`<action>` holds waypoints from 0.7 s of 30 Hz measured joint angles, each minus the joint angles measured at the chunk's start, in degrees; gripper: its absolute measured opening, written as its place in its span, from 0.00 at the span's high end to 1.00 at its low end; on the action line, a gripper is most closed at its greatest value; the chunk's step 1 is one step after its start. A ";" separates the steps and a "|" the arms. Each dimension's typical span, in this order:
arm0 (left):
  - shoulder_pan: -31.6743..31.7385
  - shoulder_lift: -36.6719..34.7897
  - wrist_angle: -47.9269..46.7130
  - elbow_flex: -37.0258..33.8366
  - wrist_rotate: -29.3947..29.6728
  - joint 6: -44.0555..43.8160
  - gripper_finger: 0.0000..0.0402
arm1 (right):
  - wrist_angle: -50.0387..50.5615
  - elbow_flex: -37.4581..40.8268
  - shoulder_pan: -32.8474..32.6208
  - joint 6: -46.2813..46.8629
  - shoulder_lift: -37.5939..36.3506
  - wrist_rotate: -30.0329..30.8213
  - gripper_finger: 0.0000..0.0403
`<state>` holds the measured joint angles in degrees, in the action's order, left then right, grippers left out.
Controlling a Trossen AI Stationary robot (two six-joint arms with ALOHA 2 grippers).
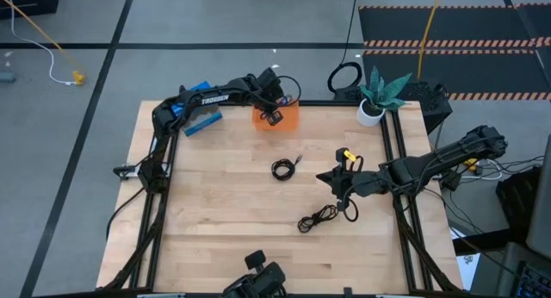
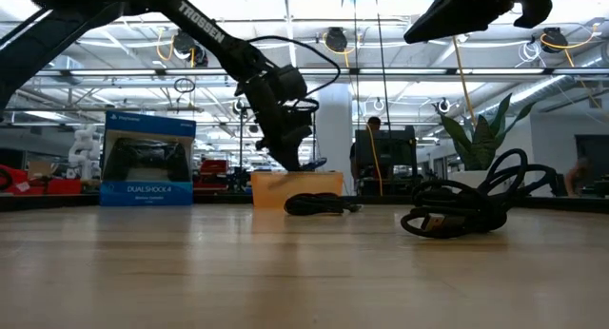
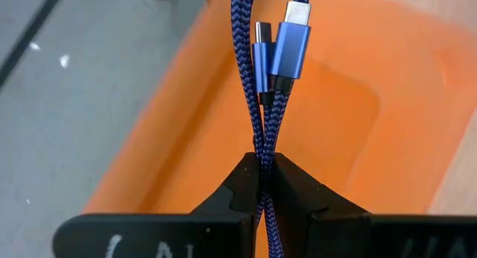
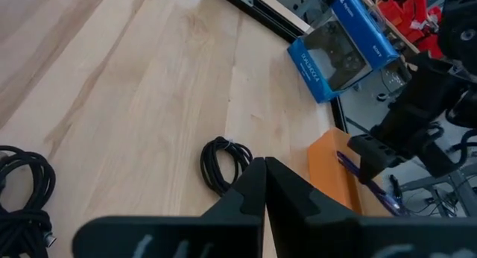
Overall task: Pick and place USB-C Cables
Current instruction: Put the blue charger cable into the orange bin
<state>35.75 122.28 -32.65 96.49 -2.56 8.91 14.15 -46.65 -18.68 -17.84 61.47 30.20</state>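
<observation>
High view: left gripper point(image 1: 274, 117) sits over the orange bin point(image 1: 288, 121) at table's far edge, w/ the purple-blue cable point(image 1: 275, 111) in it. Black round coil point(image 1: 282, 168) lies mid-table; black loose tangle point(image 1: 318, 217) nearer the front, just below right gripper point(image 1: 331, 178).

Low view: left gripper point(image 2: 297, 144) hangs above the bin point(image 2: 295, 189). Coil point(image 2: 319, 204) in front of bin, tangle point(image 2: 466, 210) to its right. DualShock 4 box point(image 2: 147, 160) stands at left.

Left wrist: fingers point(image 3: 240, 185) pinch the blue braided cable point(image 3: 262, 94), both connectors dangling over the bin point(image 3: 387, 139).

Right wrist: right gripper point(image 4: 264, 168) pressed together, holding nothing; coil point(image 4: 222, 162) just ahead, tangle point(image 4: 22, 183) off to the side.
</observation>
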 joint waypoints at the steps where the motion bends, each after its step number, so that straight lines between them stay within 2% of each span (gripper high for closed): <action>1: -0.02 0.27 -0.19 -0.02 -0.03 0.02 0.94 | -0.08 0.00 0.00 0.02 0.00 0.00 1.00; 11: -0.02 2.94 -0.18 -0.02 -0.05 0.10 0.93 | -0.19 0.00 0.00 0.02 0.00 0.00 1.00; 21: 0.16 3.06 -0.23 -0.07 0.01 -0.44 0.86 | -0.17 0.00 0.00 0.02 0.00 0.00 1.00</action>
<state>35.91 125.34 -32.88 96.42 -2.55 8.47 13.98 -46.65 -18.68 -17.82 61.47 30.20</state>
